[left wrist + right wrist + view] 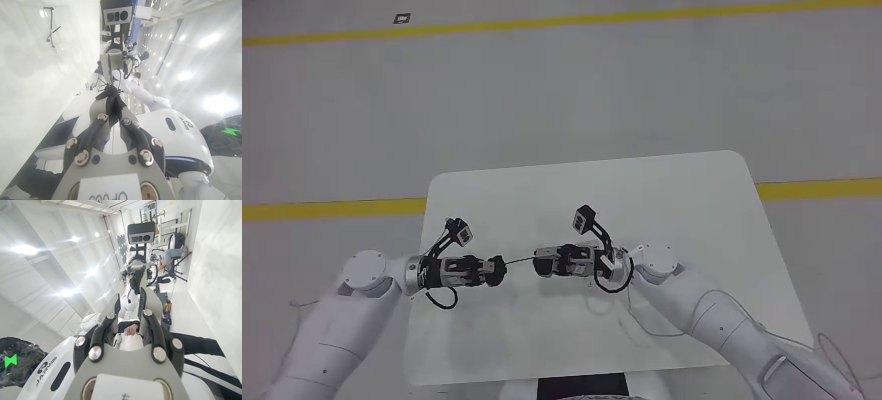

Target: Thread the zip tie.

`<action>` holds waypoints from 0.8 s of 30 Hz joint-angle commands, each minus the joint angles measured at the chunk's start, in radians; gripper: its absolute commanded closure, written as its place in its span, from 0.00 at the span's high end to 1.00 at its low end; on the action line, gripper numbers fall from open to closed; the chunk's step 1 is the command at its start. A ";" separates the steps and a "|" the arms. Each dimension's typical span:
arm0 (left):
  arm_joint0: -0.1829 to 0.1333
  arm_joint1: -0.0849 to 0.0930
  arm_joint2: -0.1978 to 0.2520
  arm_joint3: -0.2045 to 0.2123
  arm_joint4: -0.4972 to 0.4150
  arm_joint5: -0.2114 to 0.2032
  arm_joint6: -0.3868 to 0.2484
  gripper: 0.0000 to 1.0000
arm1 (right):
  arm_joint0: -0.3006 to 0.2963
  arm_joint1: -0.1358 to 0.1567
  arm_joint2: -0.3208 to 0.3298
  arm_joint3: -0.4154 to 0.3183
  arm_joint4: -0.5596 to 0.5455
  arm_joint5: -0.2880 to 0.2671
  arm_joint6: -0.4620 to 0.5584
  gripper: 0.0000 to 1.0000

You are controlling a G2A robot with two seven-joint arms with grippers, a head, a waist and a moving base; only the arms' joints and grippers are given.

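The zip tie (519, 262) is a thin black strand held in the air above the white table (642, 190), spanning the gap between my two grippers, which face each other. My left gripper (499, 268) is shut on it. In the left wrist view the black-covered fingertips (111, 106) press together and the strand (113, 138) trails back toward the palm. My right gripper (539, 263) sits at the tie's other end. In the right wrist view its fingers (142, 302) stand apart around an empty gap. Whether the tie's tip touches them is unclear.
The table edge (432, 300) lies close under the left arm, with grey floor and yellow lines (332, 210) beyond.
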 commanded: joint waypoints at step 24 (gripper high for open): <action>0.000 0.000 0.000 0.000 0.000 0.000 0.000 0.00 | -0.044 -0.007 0.069 -0.022 -0.058 0.010 -0.006 0.00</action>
